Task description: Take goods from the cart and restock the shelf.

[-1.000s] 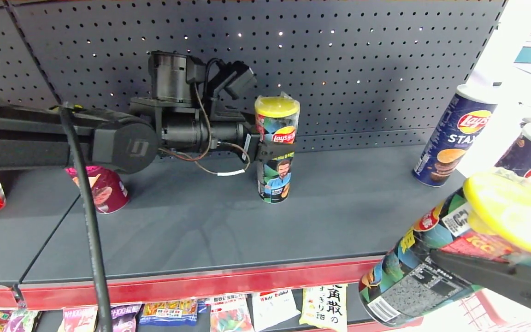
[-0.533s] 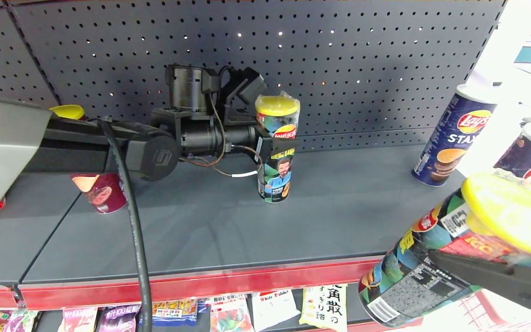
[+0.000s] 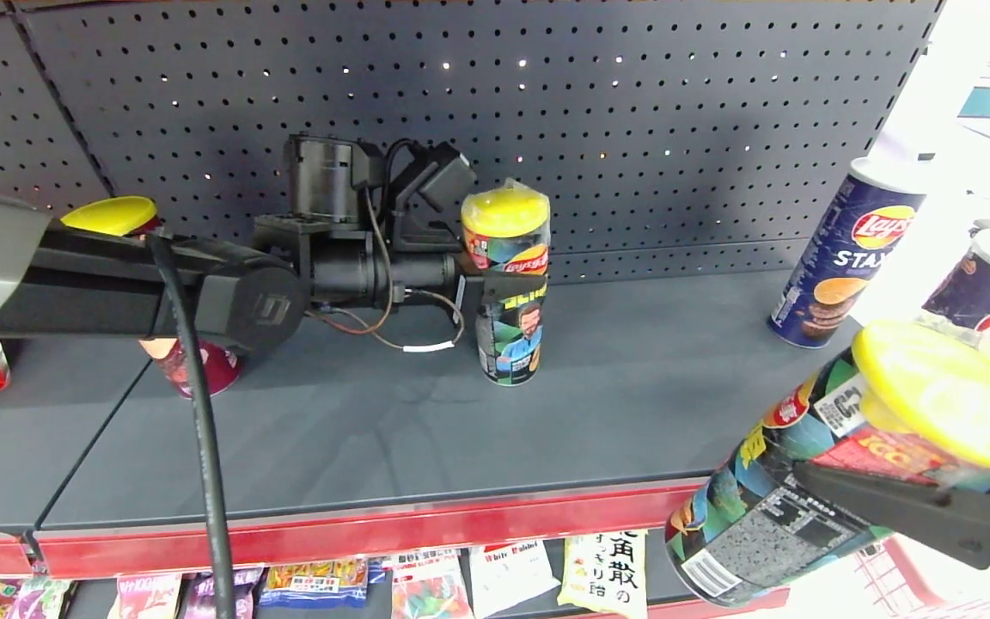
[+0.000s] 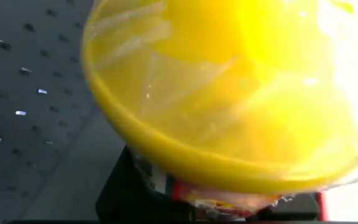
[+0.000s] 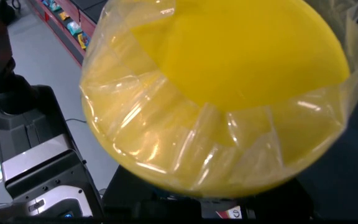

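My left gripper (image 3: 512,286) is clamped round the middle of a can (image 3: 510,344), which is near the middle of the shelf (image 3: 375,430), towards the pegboard (image 3: 632,129). The can's long axis is close to upright, its yellow lid (image 3: 505,213) up and leaning a touch to my left. Its base is down at the shelf board (whether it rests there I cannot tell). My left arm (image 3: 117,284) lies almost level across the shelf from my left, with the wrist pointing to my right. In the left wrist view the lid (image 4: 229,93) sits right under the camera.

My right gripper (image 3: 821,486) holds a second can (image 3: 770,481) off the shelf's front edge, low on my right. This can is tilted well over, its lid (image 3: 942,395) up and to my right, its base down and to my left. One dark finger (image 3: 899,511) lies across its side.

A maroon can (image 3: 198,370) stands behind my left arm. Two blue cans (image 3: 847,249) stand at the right end of the shelf, and packets (image 3: 504,576) lie on the shelf below.
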`<state>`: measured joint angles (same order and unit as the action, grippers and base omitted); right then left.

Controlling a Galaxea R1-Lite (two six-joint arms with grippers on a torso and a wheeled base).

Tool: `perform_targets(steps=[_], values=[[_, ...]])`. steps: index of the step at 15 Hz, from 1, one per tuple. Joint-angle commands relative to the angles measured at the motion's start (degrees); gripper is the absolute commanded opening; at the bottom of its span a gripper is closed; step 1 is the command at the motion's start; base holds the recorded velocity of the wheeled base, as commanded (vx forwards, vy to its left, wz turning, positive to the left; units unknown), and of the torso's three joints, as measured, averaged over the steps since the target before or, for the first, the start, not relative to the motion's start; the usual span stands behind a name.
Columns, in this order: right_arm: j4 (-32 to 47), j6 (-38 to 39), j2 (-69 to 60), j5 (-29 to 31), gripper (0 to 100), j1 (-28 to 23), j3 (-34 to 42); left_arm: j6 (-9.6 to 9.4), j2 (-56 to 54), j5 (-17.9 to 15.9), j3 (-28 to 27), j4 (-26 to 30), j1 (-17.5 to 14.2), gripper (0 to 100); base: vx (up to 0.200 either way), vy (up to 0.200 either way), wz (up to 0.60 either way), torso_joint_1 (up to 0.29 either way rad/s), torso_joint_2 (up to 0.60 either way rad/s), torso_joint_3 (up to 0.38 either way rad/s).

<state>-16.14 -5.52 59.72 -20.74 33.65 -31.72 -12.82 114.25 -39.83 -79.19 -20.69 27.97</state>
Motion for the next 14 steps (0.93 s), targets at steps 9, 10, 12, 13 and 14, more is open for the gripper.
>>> perform_targets(steps=[9, 10, 12, 13, 14], values=[[-0.03, -0.01, 1.10, -0.01, 0, 0.02, -0.10, -0.62, -5.44, -10.36, 5.63, 0.38, 2.88, 0, 0.000, 0.000, 0.00, 0.000, 0.00, 0.000], [-0.03, -0.01, 1.19, -0.09, 0, 0.02, -0.10, -0.80, -5.44, -10.36, 5.98, 0.38, 3.15, 0, 0.000, 0.000, 0.00, 0.000, 0.00, 0.000], [-0.03, -0.01, 1.19, -0.09, 0, 0.02, -0.01, -2.29, -5.27, -10.36, 6.42, 0.47, 3.24, 0, 0.000, 0.000, 0.00, 0.000, 0.00, 0.000], [-0.03, -0.01, 1.19, -0.01, 0, 0.02, -0.10, -2.91, -5.27, -10.36, 7.03, 0.47, 3.24, 0, 0.000, 0.000, 0.00, 0.000, 0.00, 0.000], [-0.03, -0.01, 1.19, -0.09, 0, 0.02, -0.10, -3.08, -5.27, -10.36, 7.12, 0.47, 3.24, 0, 0.000, 0.000, 0.00, 0.000, 0.00, 0.000]])
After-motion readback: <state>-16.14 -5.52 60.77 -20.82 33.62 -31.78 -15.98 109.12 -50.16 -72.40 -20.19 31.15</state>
